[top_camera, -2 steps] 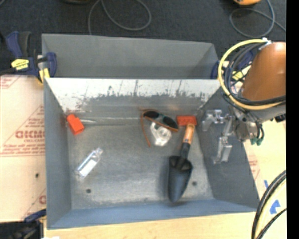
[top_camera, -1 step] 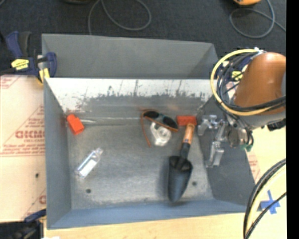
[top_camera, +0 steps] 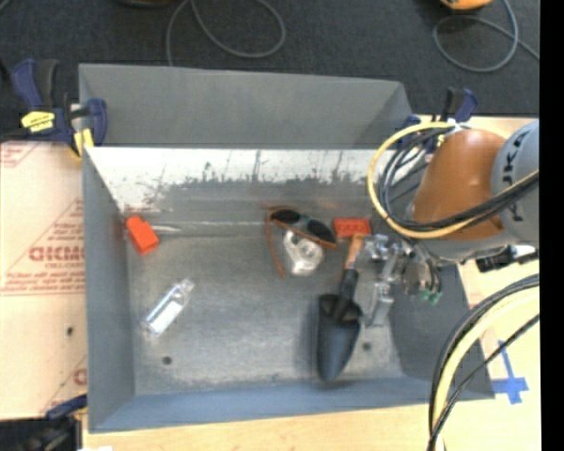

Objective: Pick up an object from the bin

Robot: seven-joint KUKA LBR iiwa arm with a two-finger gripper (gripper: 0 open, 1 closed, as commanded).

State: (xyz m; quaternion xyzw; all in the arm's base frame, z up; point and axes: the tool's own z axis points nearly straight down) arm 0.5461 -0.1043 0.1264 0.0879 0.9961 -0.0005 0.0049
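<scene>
Pre-grasp, seemingly, with claw (top_camera: 367, 289) spread beside dark scoop (top_camera: 336, 348); next, centring over it, lowering, then pinching.

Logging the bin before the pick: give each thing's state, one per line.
dark scoop-shaped thing, lying flat by the front wall.
gripper, low over the dark scoop-shaped thing's upper end.
clear bottle, on its side, left, alone.
orange block, lying near the left back corner.
sunglasses, lying mid-back.
small orange piece, beside the sunglasses.
</scene>
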